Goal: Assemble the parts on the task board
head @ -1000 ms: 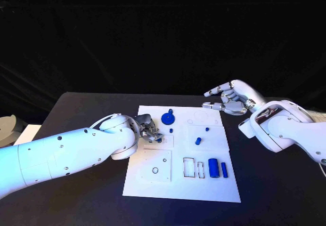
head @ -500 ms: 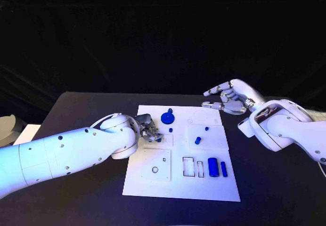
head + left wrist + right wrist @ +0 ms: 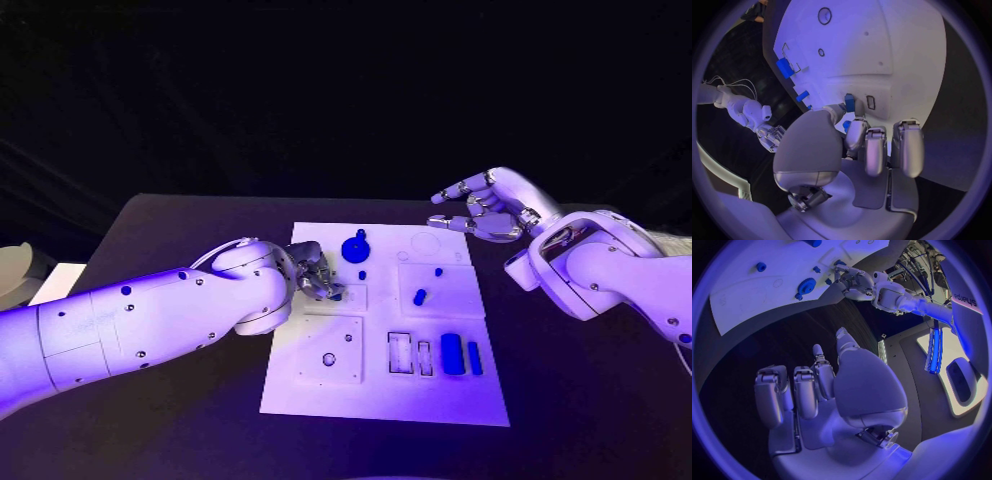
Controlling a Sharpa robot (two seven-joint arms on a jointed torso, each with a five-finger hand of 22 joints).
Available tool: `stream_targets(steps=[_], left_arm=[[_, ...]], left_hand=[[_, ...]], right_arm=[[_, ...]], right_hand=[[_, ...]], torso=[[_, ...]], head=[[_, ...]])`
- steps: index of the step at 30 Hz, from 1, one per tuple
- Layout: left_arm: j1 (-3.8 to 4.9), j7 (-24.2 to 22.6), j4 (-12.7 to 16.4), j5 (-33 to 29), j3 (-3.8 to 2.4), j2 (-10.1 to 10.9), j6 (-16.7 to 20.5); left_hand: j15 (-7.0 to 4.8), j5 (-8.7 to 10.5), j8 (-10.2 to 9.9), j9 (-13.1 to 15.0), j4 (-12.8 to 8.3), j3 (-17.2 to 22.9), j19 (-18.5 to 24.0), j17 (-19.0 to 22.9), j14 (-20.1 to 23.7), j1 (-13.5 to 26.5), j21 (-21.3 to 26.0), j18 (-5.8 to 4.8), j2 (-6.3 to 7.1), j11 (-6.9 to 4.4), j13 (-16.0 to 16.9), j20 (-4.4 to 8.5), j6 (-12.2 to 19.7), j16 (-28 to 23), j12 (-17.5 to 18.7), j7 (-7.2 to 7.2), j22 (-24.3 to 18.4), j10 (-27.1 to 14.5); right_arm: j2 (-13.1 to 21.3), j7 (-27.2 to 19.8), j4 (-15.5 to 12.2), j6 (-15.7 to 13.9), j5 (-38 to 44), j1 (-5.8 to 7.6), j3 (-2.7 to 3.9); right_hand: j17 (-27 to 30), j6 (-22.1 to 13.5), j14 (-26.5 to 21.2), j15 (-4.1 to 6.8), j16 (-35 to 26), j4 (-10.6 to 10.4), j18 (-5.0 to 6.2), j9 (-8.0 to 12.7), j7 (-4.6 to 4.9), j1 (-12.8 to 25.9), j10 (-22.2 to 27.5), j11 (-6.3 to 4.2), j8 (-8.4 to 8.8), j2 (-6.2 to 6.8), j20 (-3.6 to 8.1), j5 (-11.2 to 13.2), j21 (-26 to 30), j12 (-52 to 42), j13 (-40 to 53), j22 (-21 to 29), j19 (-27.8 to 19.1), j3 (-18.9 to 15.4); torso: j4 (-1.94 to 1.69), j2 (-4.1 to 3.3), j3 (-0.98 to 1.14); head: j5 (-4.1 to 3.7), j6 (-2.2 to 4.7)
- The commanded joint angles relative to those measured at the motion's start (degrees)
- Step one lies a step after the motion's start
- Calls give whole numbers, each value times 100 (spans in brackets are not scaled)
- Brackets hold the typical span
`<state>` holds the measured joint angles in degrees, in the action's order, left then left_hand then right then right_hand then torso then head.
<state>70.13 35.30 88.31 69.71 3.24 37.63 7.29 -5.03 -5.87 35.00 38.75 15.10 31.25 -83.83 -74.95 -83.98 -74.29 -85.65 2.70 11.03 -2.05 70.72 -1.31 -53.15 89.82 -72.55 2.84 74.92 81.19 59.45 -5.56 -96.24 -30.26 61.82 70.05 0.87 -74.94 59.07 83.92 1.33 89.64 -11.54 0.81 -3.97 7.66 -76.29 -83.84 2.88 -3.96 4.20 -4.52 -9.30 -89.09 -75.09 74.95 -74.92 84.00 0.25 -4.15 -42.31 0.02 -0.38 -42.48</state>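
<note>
Two hands show: the left hand (image 3: 315, 281) sits on the white board's (image 3: 378, 398) left side, pinching a small blue part (image 3: 849, 103) in its fingertips. Right hand (image 3: 485, 212) hovers off the board's far right corner, fingers loosely spread, holding nothing.

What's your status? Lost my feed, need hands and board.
Left robot hand on the task board, pinching a small blue part. Right robot hand open, hovering off the board's far right corner. Nothing in the way.
</note>
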Motion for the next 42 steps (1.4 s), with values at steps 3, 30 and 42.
stream_targets(steps=[3,30,42], left_arm=[[-24,59,-21,-51,23,-17,-302],[-17,125,-309,-179,24,-217,-595],[-14,161,-417,-182,25,-287,-699]], left_hand=[[11,-16,13,10,-919,1003,-219,-1505,-602,31,-21,-81,26,9,15,-8,-57,18,-22,-67,666,51],[-76,13,11,53,-505,259,-248,-1505,-602,558,-41,-93,125,-95,106,62,-321,18,-88,-208,730,91],[-97,7,49,105,-403,-30,-284,-1505,-602,637,-75,-108,112,-118,156,83,-392,18,-134,-235,802,122]], right_arm=[[1,-58,-17,74,5,-4,0],[30,-55,-63,80,-37,-4,0],[32,-52,-77,93,-40,-4,0]], right_hand=[[-1491,27,604,-8,27,-3,-26,-9,2,5,8,-5,-19,-47,-30,-26,37,16,709,-1286,481,-39],[-1472,26,599,-8,16,-12,-21,-8,2,16,17,-5,-18,-44,-30,-26,47,35,698,-1267,472,-52],[-1433,25,589,-7,-7,-20,-11,-8,2,27,37,-4,-16,-39,-29,-29,72,83,673,-1225,449,-70]], torso=[[-2,-2,6],[0,-1,4],[-1,0,1]], head=[[6,-8],[6,-38],[15,-35]])
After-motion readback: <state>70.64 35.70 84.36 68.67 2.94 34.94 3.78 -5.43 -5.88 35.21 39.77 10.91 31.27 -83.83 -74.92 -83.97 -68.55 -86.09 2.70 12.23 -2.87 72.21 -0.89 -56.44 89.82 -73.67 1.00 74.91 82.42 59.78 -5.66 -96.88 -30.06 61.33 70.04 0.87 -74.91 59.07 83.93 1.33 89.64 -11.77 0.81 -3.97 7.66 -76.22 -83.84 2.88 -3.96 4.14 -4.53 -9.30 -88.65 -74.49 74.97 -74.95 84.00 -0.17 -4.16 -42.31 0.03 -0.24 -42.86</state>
